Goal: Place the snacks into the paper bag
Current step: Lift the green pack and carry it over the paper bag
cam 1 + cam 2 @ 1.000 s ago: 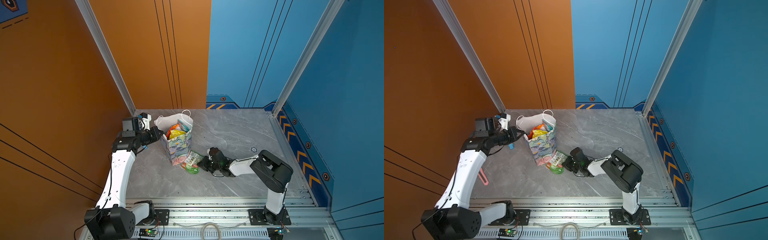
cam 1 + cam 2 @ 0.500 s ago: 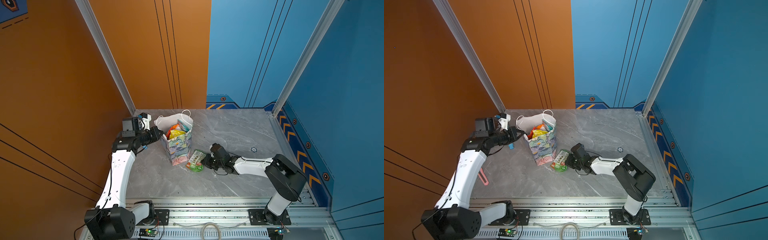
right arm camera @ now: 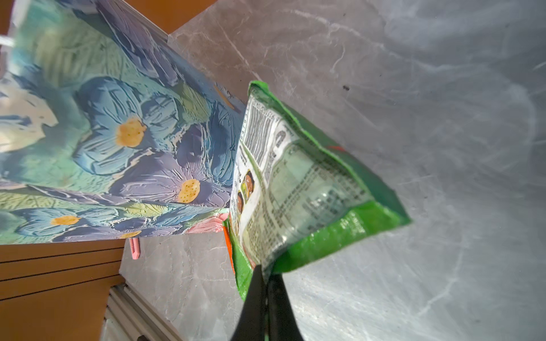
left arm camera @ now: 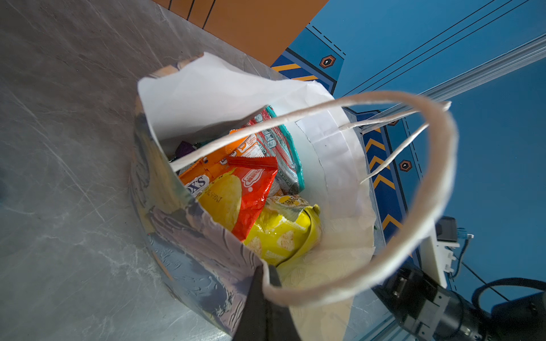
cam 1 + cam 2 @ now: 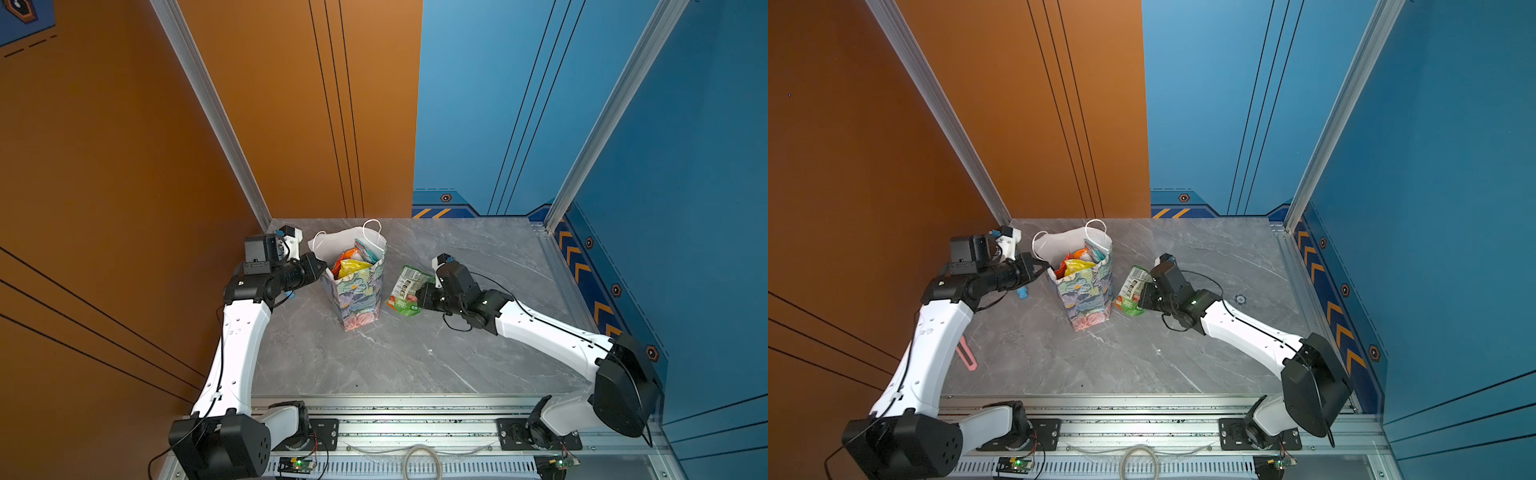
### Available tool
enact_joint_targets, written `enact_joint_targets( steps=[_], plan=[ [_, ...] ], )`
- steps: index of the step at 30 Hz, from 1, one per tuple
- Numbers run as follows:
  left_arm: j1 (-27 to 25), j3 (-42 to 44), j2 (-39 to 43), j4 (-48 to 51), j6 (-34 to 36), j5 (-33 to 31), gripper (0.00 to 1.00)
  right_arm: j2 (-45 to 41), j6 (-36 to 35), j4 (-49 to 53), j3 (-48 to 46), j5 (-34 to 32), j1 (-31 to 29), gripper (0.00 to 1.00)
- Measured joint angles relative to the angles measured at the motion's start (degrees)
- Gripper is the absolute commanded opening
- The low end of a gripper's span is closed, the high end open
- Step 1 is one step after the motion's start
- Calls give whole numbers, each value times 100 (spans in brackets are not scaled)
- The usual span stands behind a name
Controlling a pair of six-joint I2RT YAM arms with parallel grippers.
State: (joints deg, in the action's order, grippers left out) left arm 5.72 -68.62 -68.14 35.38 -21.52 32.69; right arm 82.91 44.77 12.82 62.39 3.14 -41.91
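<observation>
The left arm (image 5: 243, 332) reaches in from the left, and its jaws are pinched shut on the left rim of the paper bag (image 5: 358, 300). The left wrist view shows both tips closed over the paper edge. The bag stands upright on the bench (image 5: 415, 361) with its mouth spread open. Inside lie a red packet (image 4: 251, 192), a yellow packet (image 4: 280, 233), an orange packet (image 4: 212, 168) and a teal packet (image 4: 283, 150), piled below the rim with white wall showing above them. Just to the right of the bag is the green packet (image 5: 405, 291), the only snack seen outside it. The jaws of the right arm (image 5: 540, 328) are clamped on its right side edge, so this arm is the one placed to finish. The packet's long axis runs across in front of those jaws, slanting up and rightward. In the right wrist view its far side is close against the bag's flowered outer wall (image 3: 103, 133), though whether it touches cannot be told. It looks lifted off the bench. The relation that matters is that the bag's mouth lies up and to the left of the packet. The packet now faces the side of the bag, not the opening. In my judgement it must rise above the right rim before travelling left, or its leading side will push the wall.
</observation>
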Motion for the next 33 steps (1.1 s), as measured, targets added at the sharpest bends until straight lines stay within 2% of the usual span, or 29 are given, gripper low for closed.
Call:
enact_joint_targets(
  steps=[8, 13, 28, 33],
  plan=[
    [0, 0, 0, 0, 0, 0, 0, -223, -697, 485, 1165, -133, 313, 0],
    [0, 0, 0, 0, 0, 0, 0, -157, -866, 503, 1847, -35, 302, 0],
    [0, 0, 0, -2, 0, 0, 0, 975, -1200, 481, 3582, 522, -411, 0],
    [0, 0, -2, -2, 0, 0, 0, 1510, -1366, 682, 4461, 732, -494, 0]
  ],
)
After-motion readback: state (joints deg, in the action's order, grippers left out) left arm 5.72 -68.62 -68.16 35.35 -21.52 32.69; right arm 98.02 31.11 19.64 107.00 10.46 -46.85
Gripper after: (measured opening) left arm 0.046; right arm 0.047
